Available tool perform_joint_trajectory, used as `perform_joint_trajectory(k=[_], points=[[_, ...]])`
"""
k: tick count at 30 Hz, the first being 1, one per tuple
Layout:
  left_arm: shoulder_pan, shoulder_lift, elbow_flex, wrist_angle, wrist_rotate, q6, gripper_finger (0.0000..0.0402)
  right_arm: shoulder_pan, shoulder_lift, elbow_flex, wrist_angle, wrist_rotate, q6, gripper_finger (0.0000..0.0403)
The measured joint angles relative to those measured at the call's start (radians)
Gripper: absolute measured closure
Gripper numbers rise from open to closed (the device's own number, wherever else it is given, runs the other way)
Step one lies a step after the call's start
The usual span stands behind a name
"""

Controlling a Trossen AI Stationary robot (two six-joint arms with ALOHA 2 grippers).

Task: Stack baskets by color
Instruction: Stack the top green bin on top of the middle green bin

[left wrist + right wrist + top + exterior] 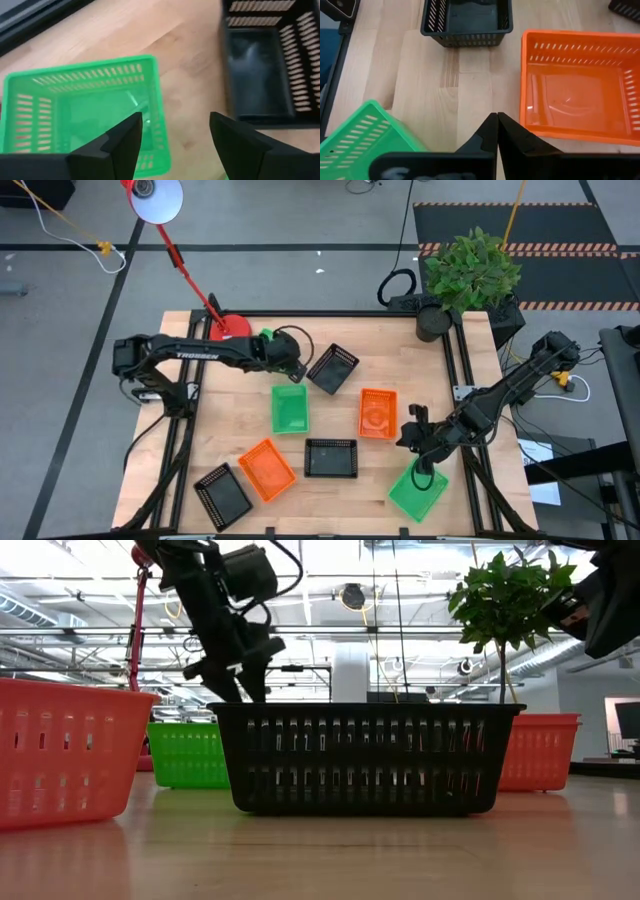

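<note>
Several mesh baskets rest on their bases on the wooden table. A green basket (290, 408) (85, 110) lies left of centre, with a black basket (332, 368) (265, 60) beyond it. My left gripper (292, 370) (175, 135) hangs open, pointing down, above the green basket's far end, beside the black one. An orange basket (377, 412) (580, 95) sits right of centre, and a second green basket (418, 490) (365, 132) lies near right. Between these two my right gripper (412, 437) (496, 125) is shut on nothing.
Another black basket (330, 457) (365, 755) lies near centre, with an orange basket (266, 469) and a black basket (222, 493) at the near left. A red lamp base (230, 328) stands far left and a potted plant (470, 270) far right.
</note>
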Motion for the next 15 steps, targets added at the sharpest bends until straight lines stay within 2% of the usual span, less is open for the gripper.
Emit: perform_joint_trajectory(k=[6, 15], points=[[0.012, 0.029, 0.002, 0.008, 0.015, 0.019, 0.0167, 0.0, 0.0, 0.0, 0.007, 0.053, -0.013, 0.0403], [0.044, 0.079, 0.0, 0.004, 0.018, 0.056, 0.0167, 0.0, 0.0, 0.0, 0.008, 0.055, -0.03, 0.0403]])
